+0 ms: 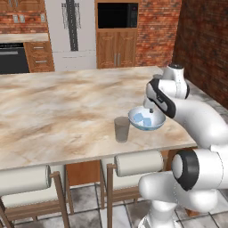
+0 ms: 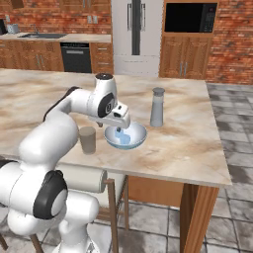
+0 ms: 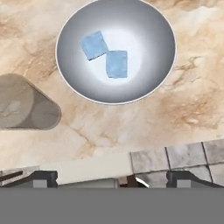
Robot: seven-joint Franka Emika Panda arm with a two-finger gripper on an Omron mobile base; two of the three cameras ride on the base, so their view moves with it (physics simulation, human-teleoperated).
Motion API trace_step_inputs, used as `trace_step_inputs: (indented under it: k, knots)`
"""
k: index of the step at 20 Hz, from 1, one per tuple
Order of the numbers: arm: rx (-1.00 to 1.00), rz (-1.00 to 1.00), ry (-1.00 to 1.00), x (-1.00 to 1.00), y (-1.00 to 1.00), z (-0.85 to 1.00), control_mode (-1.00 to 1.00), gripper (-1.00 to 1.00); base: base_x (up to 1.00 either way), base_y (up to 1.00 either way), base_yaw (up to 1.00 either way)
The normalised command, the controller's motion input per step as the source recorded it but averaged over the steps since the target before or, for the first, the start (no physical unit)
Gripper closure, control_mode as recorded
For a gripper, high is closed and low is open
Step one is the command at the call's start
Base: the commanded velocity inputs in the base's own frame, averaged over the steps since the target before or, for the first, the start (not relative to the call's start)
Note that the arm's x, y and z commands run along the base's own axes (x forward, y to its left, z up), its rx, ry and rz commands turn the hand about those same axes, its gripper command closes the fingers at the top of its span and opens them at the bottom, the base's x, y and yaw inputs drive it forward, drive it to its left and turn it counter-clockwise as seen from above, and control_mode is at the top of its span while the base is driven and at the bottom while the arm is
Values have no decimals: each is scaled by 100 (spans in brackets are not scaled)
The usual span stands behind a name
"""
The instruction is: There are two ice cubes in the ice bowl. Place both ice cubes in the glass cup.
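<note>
both ice cubes [image 3: 106,56] lie in the ice bowl [image 3: 154,78], so no cube has gone across yet; i judge this to be the approach for the first pick. the gripper [image 1: 150,108] hangs above the bowl, near its right rim in the left base view, and holds nothing. its fingers [image 3: 43,178] sit far apart at the bottom of the hand view, so the jaws stand wide.

the bowl sits on the marble counter [image 1: 58,111] close to the near edge, and the glass cup [image 1: 121,129] stands just beside it on the left, apart from it by a small gap. a slim grey shaker [image 2: 157,107] stands farther back on the right, well clear of the work.

the cubes have no real long axis, being about as wide as they are long. in the hand view one lies turned a little off square, and the other sits squarer to the frame; they touch at a corner near the middle of the bowl.

the next move, as i judge it, calls for lowering over one cube, with the jaws turned to meet two flat faces and not the corners. the touching neighbour may get nudged, and the bowl's slope may let a cube slide.
</note>
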Motion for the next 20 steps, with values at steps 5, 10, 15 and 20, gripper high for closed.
trace_step_inputs:
  k: [5, 10, 15, 20]
  knots:
    - [0, 0, 12, 19, 0, -36, -100, -100, 0, 0, 0]
    - [0, 0, 4, 27, -2, -31, -100, -100, 0, 0, 0]
    - [0, 0, 0, 17, -11, -21, -100, -100, 0, 0, 0]
    - [0, 0, 0, 0, -11, -34, -100, -100, 0, 0, 0]
